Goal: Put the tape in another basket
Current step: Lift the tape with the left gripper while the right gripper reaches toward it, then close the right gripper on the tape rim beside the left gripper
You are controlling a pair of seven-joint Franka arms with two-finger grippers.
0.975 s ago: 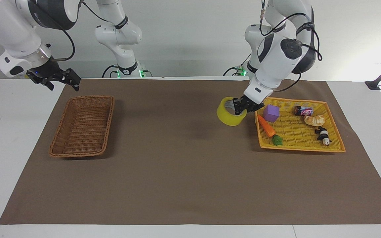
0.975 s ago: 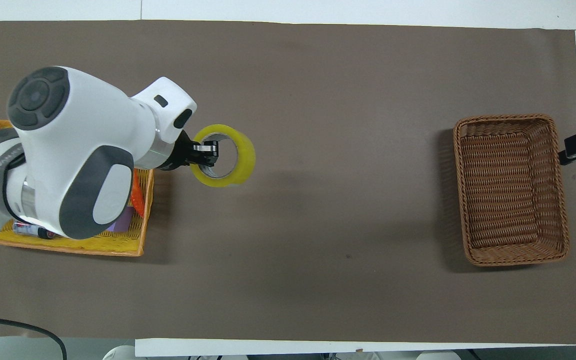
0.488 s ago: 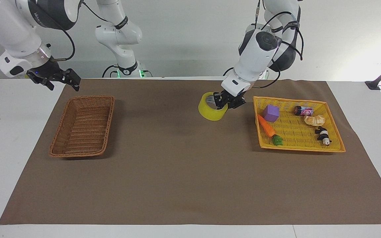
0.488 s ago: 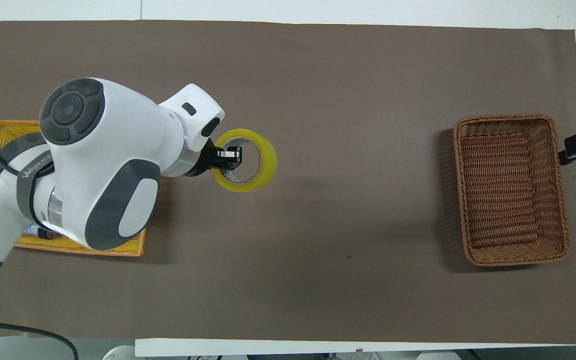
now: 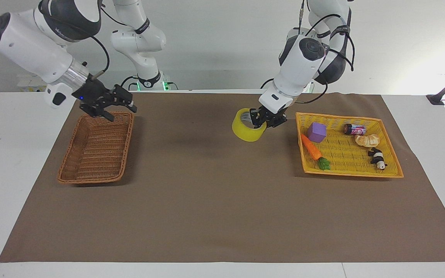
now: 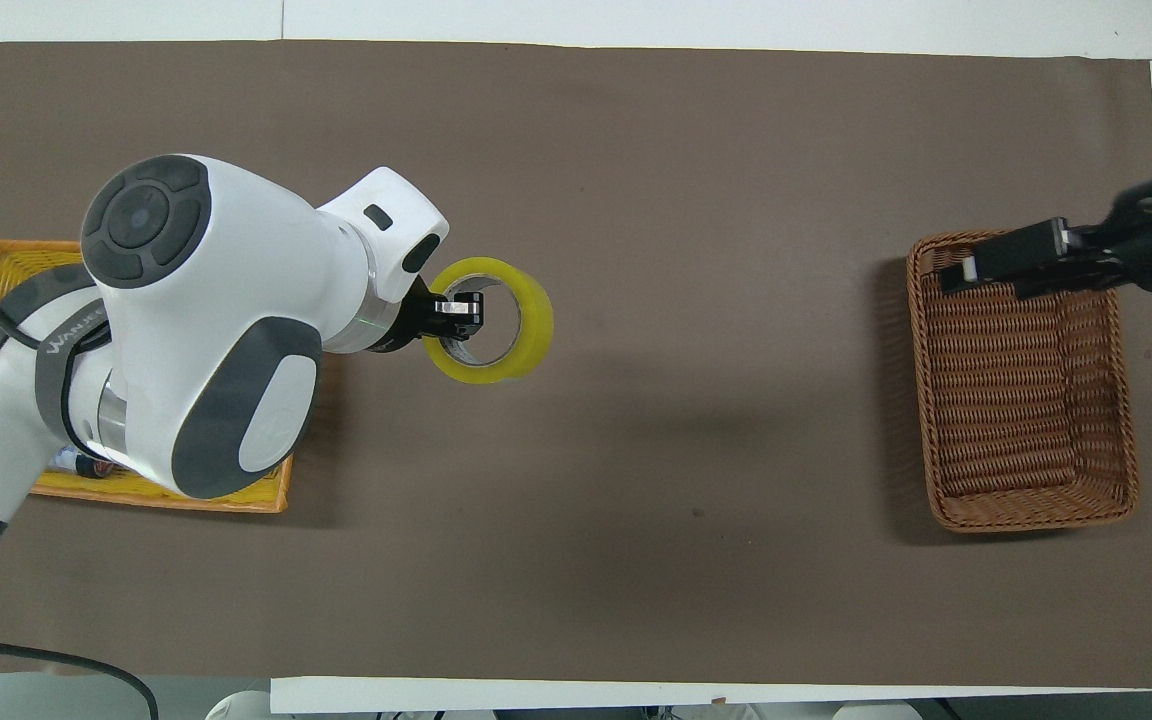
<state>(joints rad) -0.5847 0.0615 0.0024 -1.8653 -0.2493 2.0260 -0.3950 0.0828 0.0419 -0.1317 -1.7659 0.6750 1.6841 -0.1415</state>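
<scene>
The wide roll of translucent yellow packing tape point(image 5: 248, 129) with a pale core hangs from the left gripper point(image 5: 263, 119) over the brown mat point(image 5: 222, 200), between the two baskets and just beside the bright yellow woven tray point(image 5: 390, 170). One finger sits inside the core and the other outside, so the jaws are closed on the roll's wall. The roll's open axis points nearly upward, tilted slightly, and the core reads as a clear ring in the overhead view point(image 6: 489, 320). The dark brown wicker rectangular basket point(image 5: 70, 177) lies well apart, toward the right arm's end of the table, its long axis running nearer-to-farther from the robots. The right gripper point(image 5: 124, 105), jaws parted and empty, is over that basket's end farthest from the robots. Judged from this layout, the right arm is the nearer one to the destination, so the coming move likely turns on a handover mid-table.
</scene>
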